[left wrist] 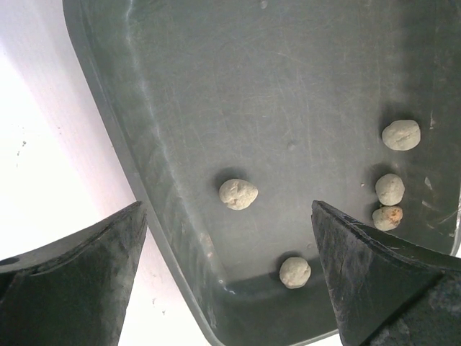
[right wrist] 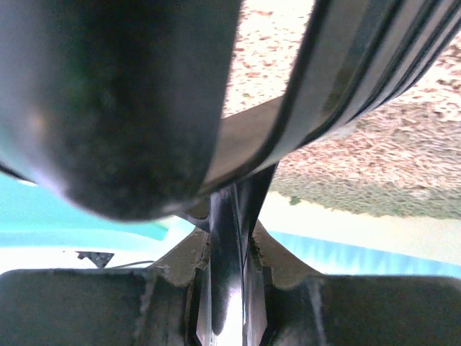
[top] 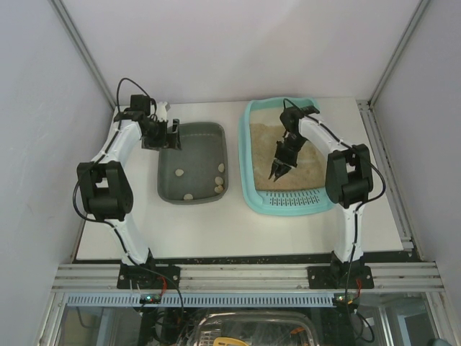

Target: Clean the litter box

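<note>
Just right of the grey tray, the litter box sits on the table, and above its sand the right gripper is clenched on a thin black tool. Over the grey tray's far left corner, the left gripper hangs spread wide above pale lumps.

Dark tool blurring across right wrist view, hiding most of litter box; its type proving unreadable. Grey tray running off left wrist view's edges. Left fingers getting cropped at bottom edge.
</note>
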Available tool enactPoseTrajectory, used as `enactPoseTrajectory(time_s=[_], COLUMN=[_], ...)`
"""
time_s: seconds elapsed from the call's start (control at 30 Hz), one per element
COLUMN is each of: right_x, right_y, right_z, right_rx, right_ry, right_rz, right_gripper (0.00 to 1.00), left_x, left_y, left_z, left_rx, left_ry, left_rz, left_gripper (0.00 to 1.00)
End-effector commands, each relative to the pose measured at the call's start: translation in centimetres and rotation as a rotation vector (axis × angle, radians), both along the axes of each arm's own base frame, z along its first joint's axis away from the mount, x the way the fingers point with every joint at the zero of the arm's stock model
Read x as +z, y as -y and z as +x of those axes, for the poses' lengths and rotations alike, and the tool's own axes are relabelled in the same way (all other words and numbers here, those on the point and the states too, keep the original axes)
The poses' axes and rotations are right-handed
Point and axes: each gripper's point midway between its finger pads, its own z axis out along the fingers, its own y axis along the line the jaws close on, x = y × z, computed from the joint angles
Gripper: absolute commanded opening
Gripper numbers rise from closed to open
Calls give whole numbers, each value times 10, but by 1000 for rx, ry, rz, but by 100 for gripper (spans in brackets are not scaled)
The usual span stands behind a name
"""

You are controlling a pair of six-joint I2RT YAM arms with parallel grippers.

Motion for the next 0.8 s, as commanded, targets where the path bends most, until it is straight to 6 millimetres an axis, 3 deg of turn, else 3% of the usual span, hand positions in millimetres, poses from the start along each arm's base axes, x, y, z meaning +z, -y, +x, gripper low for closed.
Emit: enactPoseTrajectory(time_s=[0.0,0.17,0.4,0.6,0.77], right_x=[5,12,19,8,3], right_y=[-42,-47,-43,-10,38], right_z=[10,28,26,12,6], right_rx=[-7,-13,-9,-9,21], right_ry=[-41,-9,1,-1,58], right_rz=[219,244,261,168,-37], right_gripper=[0,0,0,0,0], left_x=[11,15,15,17,20], left_y=[-15,-24,-18,-18,-19], left_z=[9,12,11,12,9], left_rx=[-24,-39,-30,-18,-14], left_ry=[53,67,60,58,57], left_rz=[65,115,76,65,70], left_gripper=[100,100,100,100,100])
